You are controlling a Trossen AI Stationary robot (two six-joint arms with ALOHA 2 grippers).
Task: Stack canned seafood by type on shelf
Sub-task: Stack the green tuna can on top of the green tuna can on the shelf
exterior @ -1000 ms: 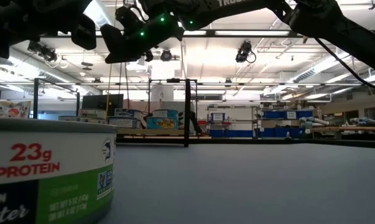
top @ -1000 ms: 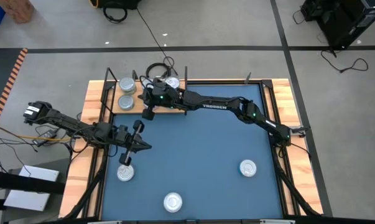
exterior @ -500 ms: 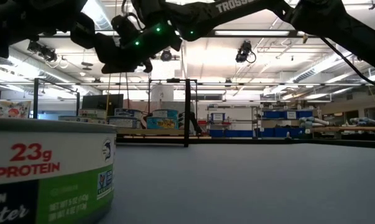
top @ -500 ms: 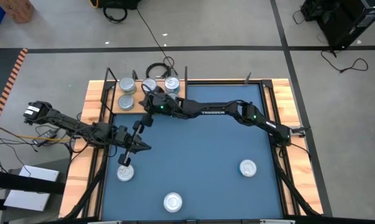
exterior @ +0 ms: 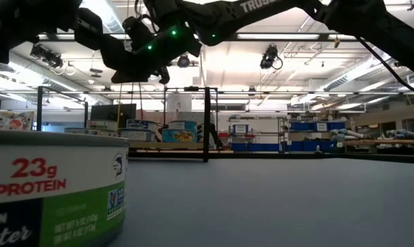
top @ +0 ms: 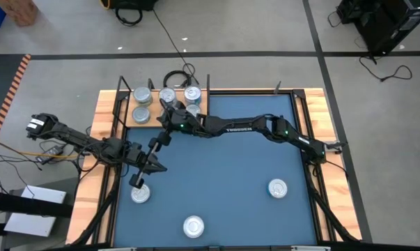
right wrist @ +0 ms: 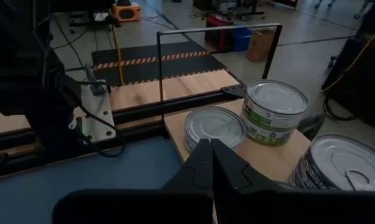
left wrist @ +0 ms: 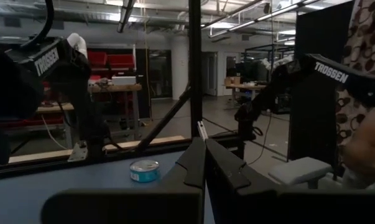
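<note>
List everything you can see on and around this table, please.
tins on the shelf: at least four, silver lids, along the board
tins on the mat: three, silver lids, one to the right, one at the bottom edge, one by the left arm
shelf: one, light-brown wood with black uprights, top-left of the table
mat: one, blue, covering the table
left gripper: one, black, above the mat's left side, jaws shut
right gripper: one, black, just off the shelf's front edge, jaws shut
</note>
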